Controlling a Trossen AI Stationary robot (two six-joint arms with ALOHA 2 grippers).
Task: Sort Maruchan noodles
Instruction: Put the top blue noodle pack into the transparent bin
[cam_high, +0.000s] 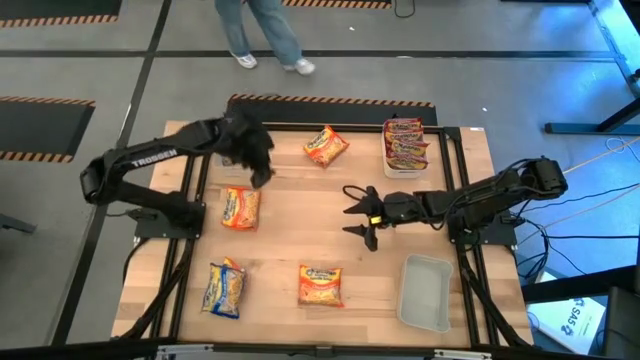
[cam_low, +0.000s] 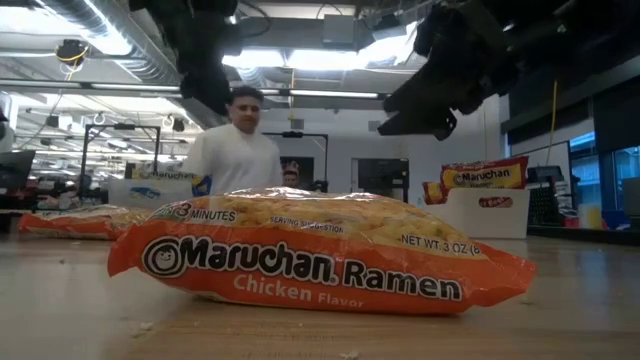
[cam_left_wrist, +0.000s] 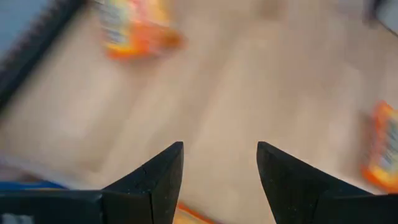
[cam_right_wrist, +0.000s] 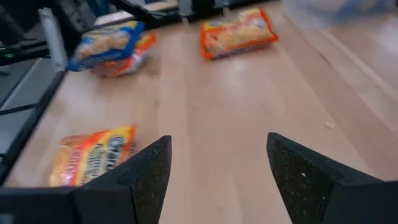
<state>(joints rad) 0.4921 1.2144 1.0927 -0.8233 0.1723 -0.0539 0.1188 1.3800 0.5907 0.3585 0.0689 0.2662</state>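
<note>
1. On the wooden worktop the Maruchan noodles lie spread out: one orange packet near the far edge, one orange packet at the left side, one orange packet near the front edge, and a blue-and-yellow packet at the front left, lying on top of another orange one
2. At the far right corner a clear tub holds a stack of red packets; a second clear tub stands at the front right, just inside the right edge
3. The left end effector hangs over the far left part of the worktop, between the far packet and the left-side packet; in the left wrist view its fingers stand apart with bare wood in the gap, holding nothing
4. The right end effector is above the middle of the worktop, pointing to the left, with fingers spread wide and holding nothing
5. The middle of the worktop, between the two end effectors and the front packets, is open wood
6. In the low view the orange packet near the front edge fills the foreground, lying flat
7. Beyond the far edge a person stands on the floor
</note>
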